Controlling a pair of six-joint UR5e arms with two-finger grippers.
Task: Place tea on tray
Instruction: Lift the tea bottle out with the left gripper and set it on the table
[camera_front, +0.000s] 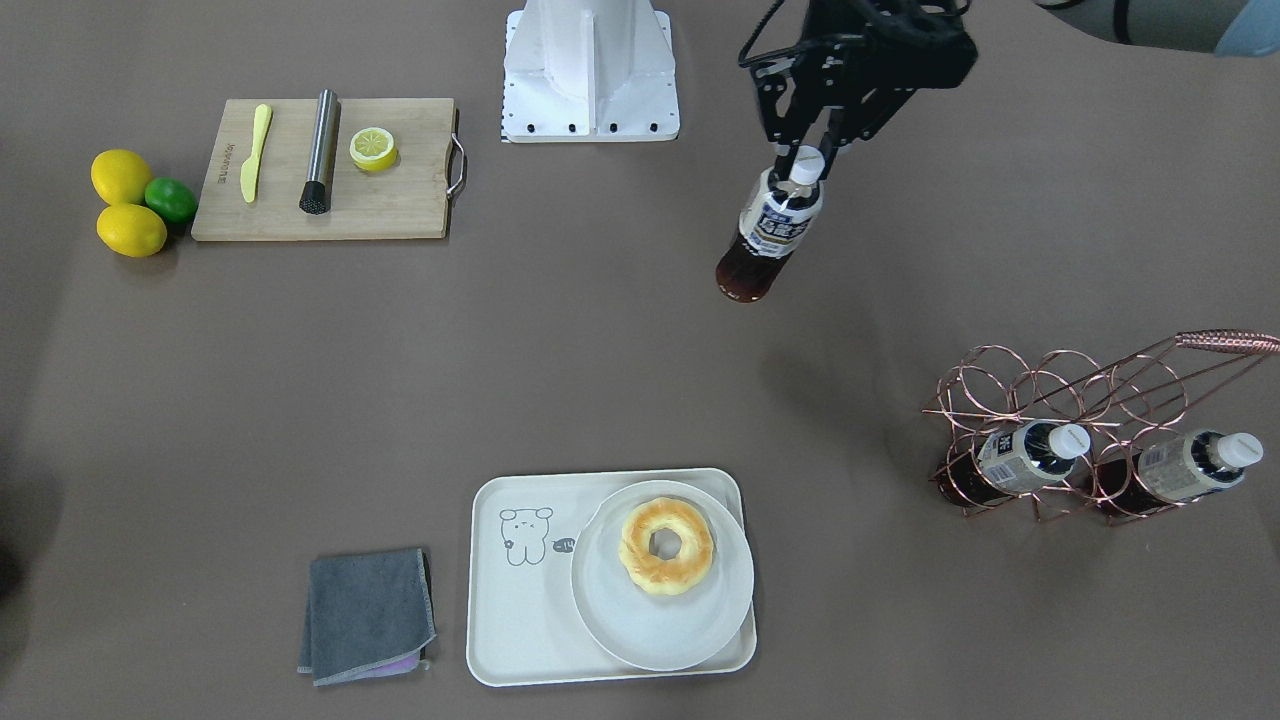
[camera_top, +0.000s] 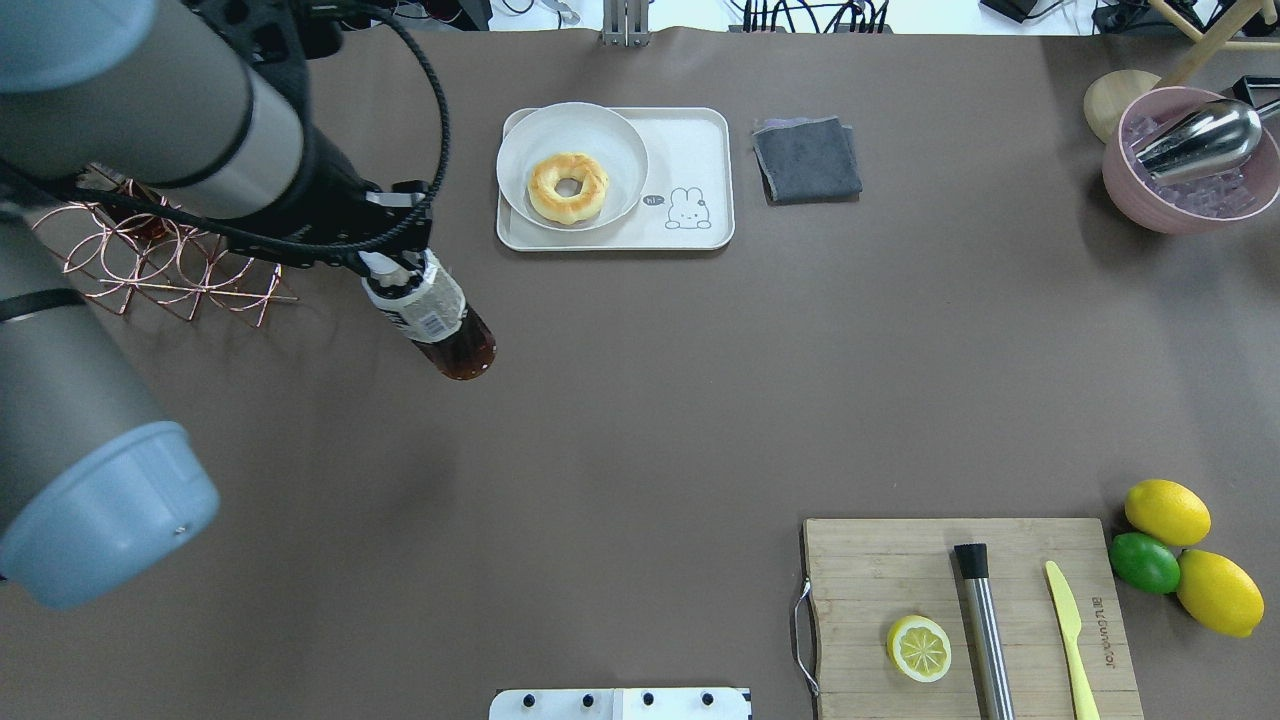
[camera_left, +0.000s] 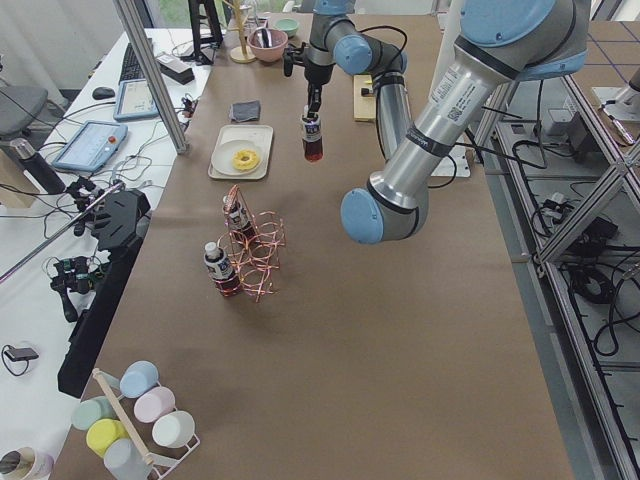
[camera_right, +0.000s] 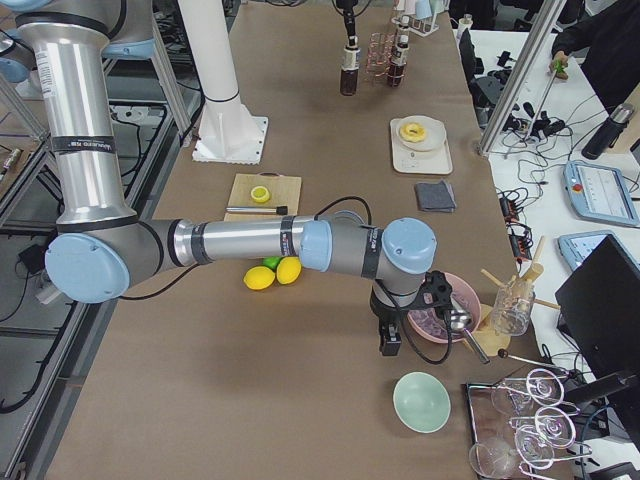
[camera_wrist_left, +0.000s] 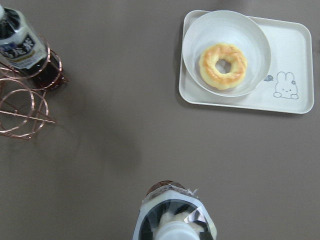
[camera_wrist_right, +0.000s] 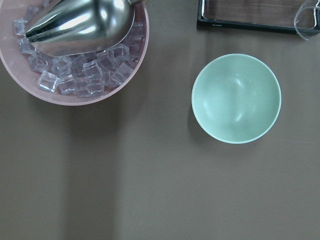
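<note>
Tea bottle (camera_front: 772, 228) aloft in the left gripper (camera_front: 808, 158).
Its fingers clamp the white-capped neck; the bear tray (camera_front: 520, 620) lies near the tabletop's far edge. Right gripper (camera_right: 387, 345): fingers wide open.

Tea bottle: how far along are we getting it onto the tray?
Done: the tea is out of the wire rack, gripped at its top by the left gripper. In hand: it hangs above the table, short of the tray. Left: set it beside the plate, release.
</note>
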